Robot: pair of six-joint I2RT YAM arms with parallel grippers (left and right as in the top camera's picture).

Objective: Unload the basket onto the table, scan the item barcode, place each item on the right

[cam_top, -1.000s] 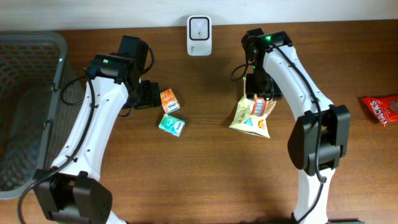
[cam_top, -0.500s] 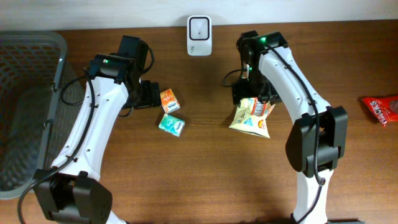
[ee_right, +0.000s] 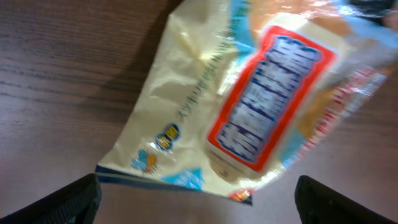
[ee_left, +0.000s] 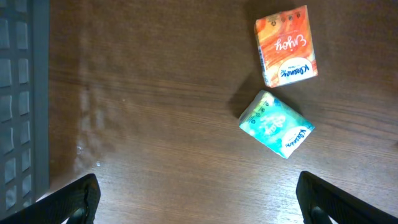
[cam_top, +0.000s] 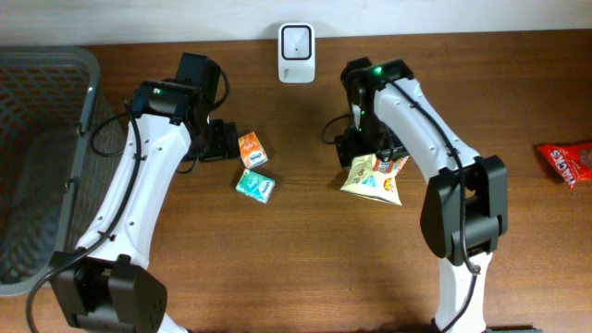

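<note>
The table (cam_top: 305, 259) is carrying a scanner (cam_top: 296, 41) at its far edge, an orange pack (cam_top: 252, 149), a green pack (cam_top: 254, 185), a snack bag (cam_top: 373, 176) and a red packet (cam_top: 566, 161).

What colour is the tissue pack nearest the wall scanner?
The tissue pack is orange with a white label; the left wrist view shows it best.

On the table (cam_top: 305, 268) the scanner (cam_top: 296, 42) stands at the middle of the back edge. The basket (cam_top: 37, 157) sits at the left edge. Left of centre, the rear tissue pack (cam_top: 252, 149) lies just behind the front tissue pack (cam_top: 254, 185). The snack bag (cam_top: 373, 178) lies right of centre, and the candy packet (cam_top: 566, 162) lies at the right edge.
</note>
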